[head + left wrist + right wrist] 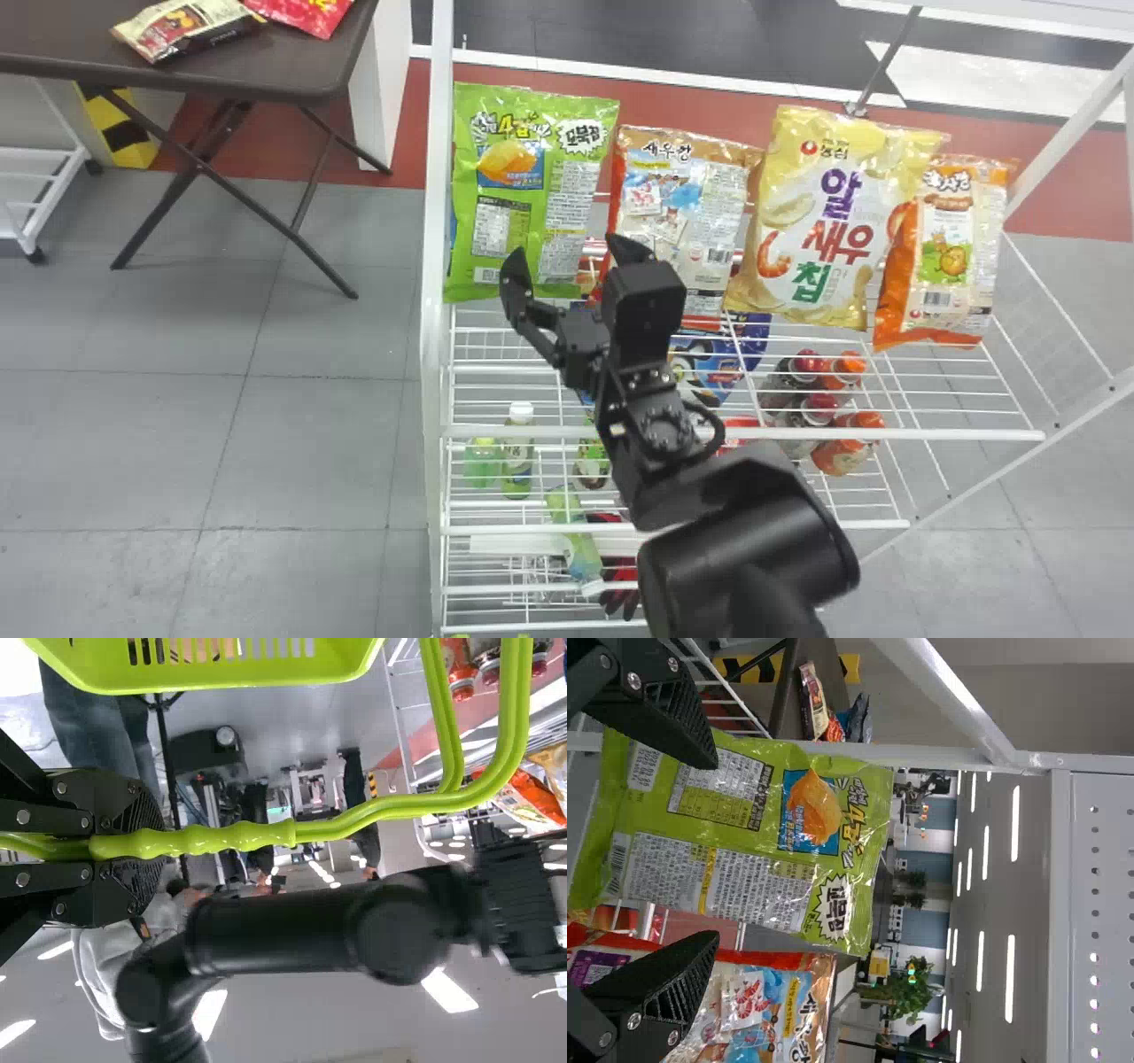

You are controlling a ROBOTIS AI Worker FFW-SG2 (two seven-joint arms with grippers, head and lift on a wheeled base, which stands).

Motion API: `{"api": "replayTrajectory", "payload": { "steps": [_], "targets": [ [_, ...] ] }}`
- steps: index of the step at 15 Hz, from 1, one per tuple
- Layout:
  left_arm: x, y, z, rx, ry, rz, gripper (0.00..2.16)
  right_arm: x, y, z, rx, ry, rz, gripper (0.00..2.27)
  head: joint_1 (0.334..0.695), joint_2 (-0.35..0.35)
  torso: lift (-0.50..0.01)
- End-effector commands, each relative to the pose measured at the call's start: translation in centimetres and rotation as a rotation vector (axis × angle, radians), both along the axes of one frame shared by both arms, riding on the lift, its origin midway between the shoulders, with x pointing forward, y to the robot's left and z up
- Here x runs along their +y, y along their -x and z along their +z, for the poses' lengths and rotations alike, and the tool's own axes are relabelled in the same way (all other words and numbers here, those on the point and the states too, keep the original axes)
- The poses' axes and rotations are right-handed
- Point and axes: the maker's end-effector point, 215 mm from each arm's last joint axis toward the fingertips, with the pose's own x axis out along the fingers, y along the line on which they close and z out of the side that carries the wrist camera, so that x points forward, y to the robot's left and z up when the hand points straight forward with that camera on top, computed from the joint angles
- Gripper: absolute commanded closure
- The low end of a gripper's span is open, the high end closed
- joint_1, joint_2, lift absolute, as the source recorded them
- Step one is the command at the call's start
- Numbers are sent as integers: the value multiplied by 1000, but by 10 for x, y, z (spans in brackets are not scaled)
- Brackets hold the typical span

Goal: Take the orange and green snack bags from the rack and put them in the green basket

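Green plastic snack bag point(532, 159) upright, long axis near vertical; right end effector point(568, 253) open near its lower end. Left end effector point(133, 849) gripping lime-green basket handle point(239, 838).

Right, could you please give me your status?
Left end effector closed on basket handle. Right end effector open before green bag. Bag on rack; neighbouring bag close beside.

In my right wrist camera, the green snack bag point(532, 190) looked like glossy, wrinkled plastic film. I saw smooth plastic on the green basket point(221, 679), a glossy, bumpy handle point(354, 822), and painted metal on the rack point(930, 435).
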Motion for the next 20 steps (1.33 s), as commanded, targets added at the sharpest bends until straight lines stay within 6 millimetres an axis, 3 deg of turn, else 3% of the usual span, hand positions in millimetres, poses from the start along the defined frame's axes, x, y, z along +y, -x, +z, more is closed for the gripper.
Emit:
{"api": "replayTrajectory", "payload": {
  "steps": [1,6,12,16,17,18,19,20],
  "targets": [
    [1,0,-2,1,-7,3,2148,-1,-22,0,4,-1,0,147,695,-159,0],
    [-1,-8,-2,-12,-11,7,2148,-3,-49,1,34,-54,25,154,695,-146,0],
    [2,-19,-4,-25,-18,6,2148,41,-61,-4,84,-60,129,181,695,-100,0],
    [6,-23,-7,-18,-12,20,2148,47,-70,-11,88,-12,123,262,695,-62,0],
    [6,-24,-7,-21,-10,21,2148,45,-72,-15,103,-16,119,427,695,-53,0],
    [6,-25,-7,-23,-9,22,2148,39,-74,-21,122,-12,108,886,695,-51,0],
    [6,-26,-7,-23,-10,22,2148,31,-75,-27,144,-14,92,1663,695,-51,0],
    [6,-26,-8,-20,-10,21,2145,31,-75,-26,138,0,94,2101,695,-53,0]
  ]
}}
